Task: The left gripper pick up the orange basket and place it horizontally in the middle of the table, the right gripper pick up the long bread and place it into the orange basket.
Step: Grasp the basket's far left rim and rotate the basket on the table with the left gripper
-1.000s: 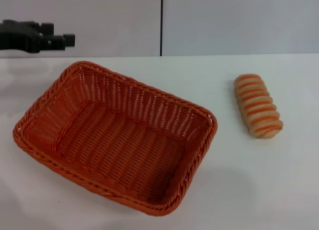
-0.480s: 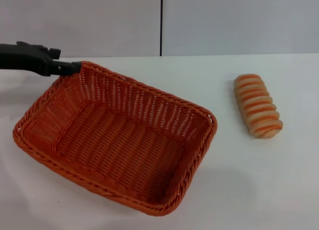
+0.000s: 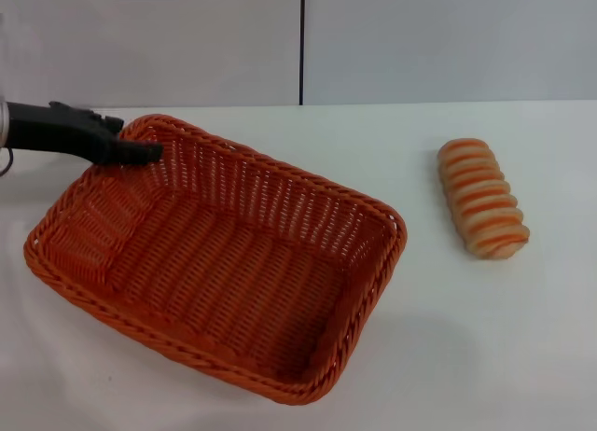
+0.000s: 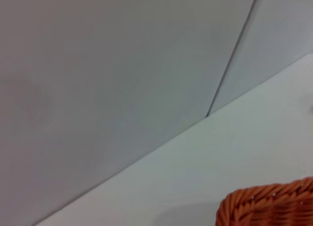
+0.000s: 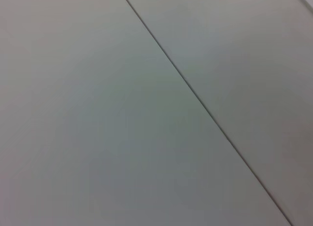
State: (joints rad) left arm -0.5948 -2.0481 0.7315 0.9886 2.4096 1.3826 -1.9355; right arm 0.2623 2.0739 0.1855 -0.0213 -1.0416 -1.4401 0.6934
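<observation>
The orange basket (image 3: pixel 219 258) lies at an angle on the left half of the white table (image 3: pixel 466 338), its mouth facing up. My left gripper (image 3: pixel 140 153) reaches in from the left edge, and its black tip sits at the basket's far left corner, over the braided rim. A corner of that rim (image 4: pixel 266 206) shows in the left wrist view. The long bread (image 3: pixel 483 210) rests on the table to the right of the basket, well apart from it. My right gripper is out of view.
A grey wall with a dark vertical seam (image 3: pixel 302 44) stands behind the table. Bare tabletop lies between the basket and the bread and along the right side.
My left gripper has come down from above the far left of the table, its tip now over the basket's far left corner. Basket and bread have not moved.
</observation>
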